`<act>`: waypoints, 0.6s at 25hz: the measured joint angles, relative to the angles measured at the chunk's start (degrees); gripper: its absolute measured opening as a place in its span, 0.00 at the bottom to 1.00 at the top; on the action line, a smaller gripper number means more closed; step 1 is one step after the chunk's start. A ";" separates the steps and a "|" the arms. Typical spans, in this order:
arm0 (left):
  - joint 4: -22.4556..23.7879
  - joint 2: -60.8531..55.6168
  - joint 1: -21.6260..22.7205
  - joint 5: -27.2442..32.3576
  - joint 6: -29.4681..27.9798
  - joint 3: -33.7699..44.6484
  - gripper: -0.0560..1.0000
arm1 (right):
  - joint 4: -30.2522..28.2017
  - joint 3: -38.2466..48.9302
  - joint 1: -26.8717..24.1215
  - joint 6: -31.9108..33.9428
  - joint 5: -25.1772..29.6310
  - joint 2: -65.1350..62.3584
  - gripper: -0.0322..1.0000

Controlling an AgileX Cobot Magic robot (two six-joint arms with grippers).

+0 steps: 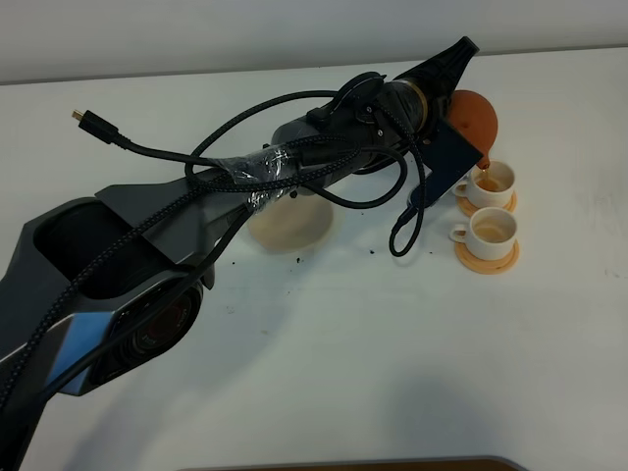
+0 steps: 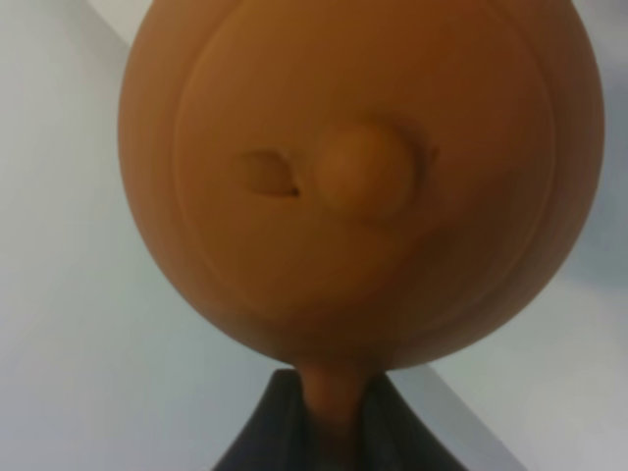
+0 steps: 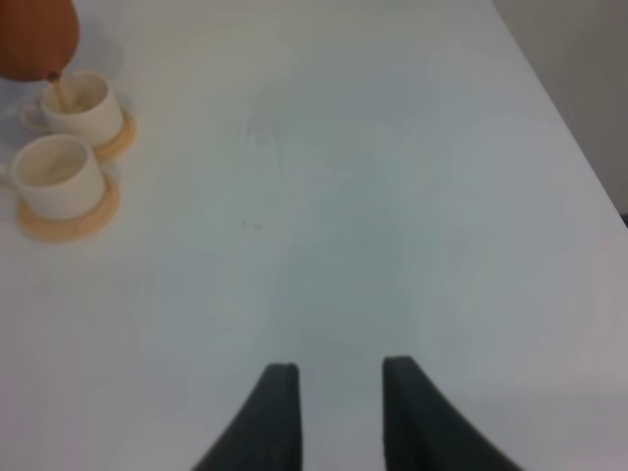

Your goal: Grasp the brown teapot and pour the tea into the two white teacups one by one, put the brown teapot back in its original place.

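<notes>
Over one teacup (image 1: pixel 494 181), the left pincer (image 2: pixel 332 417) clamps the brown teapot (image 1: pixel 476 116).

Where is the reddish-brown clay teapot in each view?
Exterior high: reddish-brown clay teapot upper right, tilted.
Left wrist: teapot fills the picture, lid knob facing camera.
Right wrist: teapot cut off at the edge.
Shared landmark: white teacup under its spout, exterior and right wrist only.

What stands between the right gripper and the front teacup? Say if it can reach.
Probably yes: the right gripper is open and empty, with only bare table before the front teacup; the brown teapot pours over the rear cup.
</notes>
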 joint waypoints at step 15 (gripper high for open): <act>1.44 0.00 0.00 -3.08 2.18 0.00 0.19 | 0.00 0.00 0.00 0.00 0.00 0.00 0.26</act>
